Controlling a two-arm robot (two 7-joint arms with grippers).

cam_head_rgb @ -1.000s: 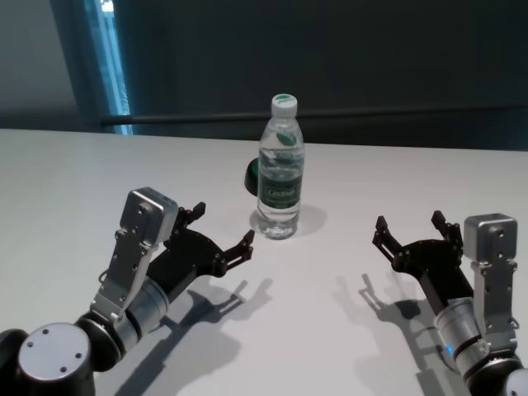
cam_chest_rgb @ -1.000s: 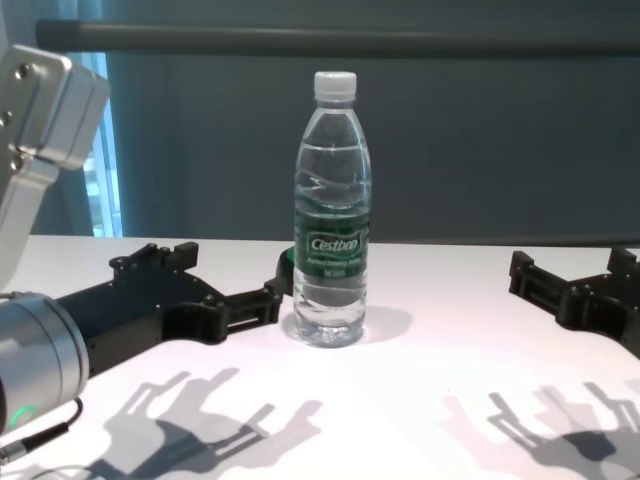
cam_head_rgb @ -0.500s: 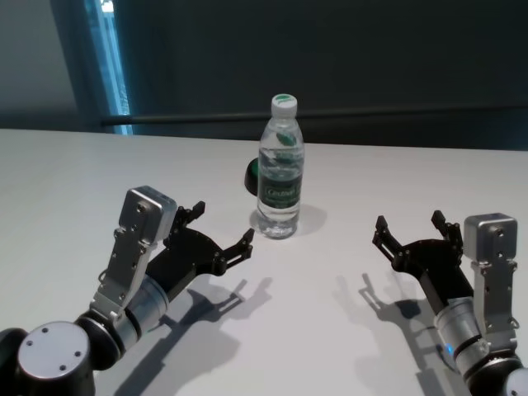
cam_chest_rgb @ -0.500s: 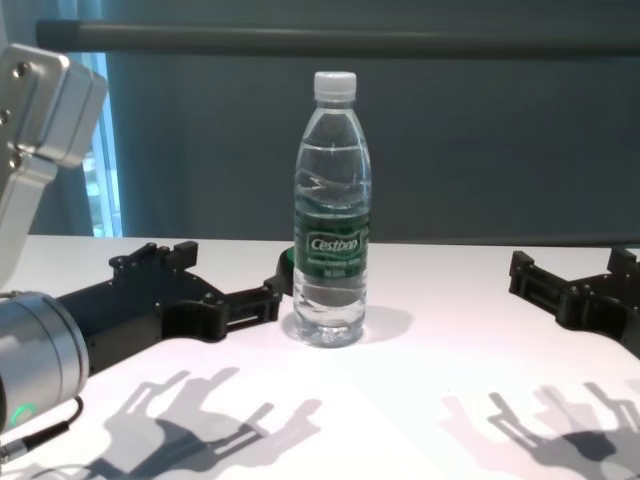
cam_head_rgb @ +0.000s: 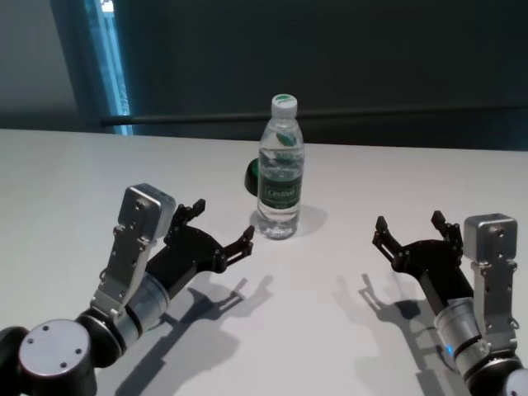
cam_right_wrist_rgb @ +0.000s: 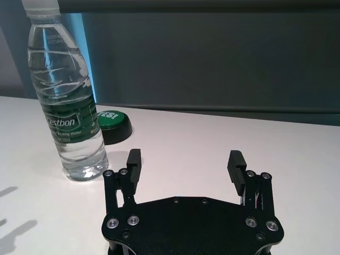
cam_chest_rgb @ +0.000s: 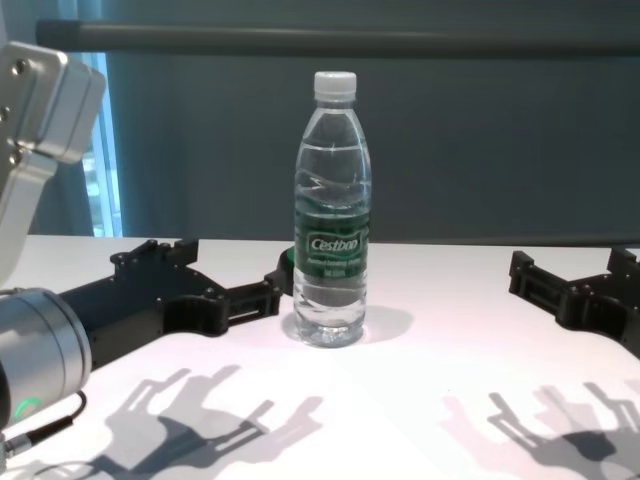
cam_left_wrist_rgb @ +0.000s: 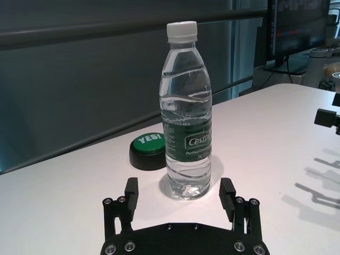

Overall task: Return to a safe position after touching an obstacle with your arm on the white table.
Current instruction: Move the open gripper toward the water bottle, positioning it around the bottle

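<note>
The clear water bottle (cam_head_rgb: 280,177) with a white cap and dark green label stands upright on the white table (cam_head_rgb: 82,181). My left gripper (cam_head_rgb: 223,221) is open and empty, low over the table. It sits just left of and short of the bottle, with its nearer fingertip (cam_head_rgb: 247,235) a small gap from the base. The left wrist view shows the bottle (cam_left_wrist_rgb: 187,122) straight ahead, beyond the open left gripper (cam_left_wrist_rgb: 179,191). My right gripper (cam_head_rgb: 407,221) is open and empty, well to the right of the bottle. The bottle also shows in the right wrist view (cam_right_wrist_rgb: 69,101).
A low black-and-green round button (cam_left_wrist_rgb: 149,151) sits on the table just behind and left of the bottle. It also shows in the right wrist view (cam_right_wrist_rgb: 111,125). A dark wall with a rail runs behind the table's far edge.
My left gripper has lifted slightly and shifted a little. The bottle and the right arm have not moved.
</note>
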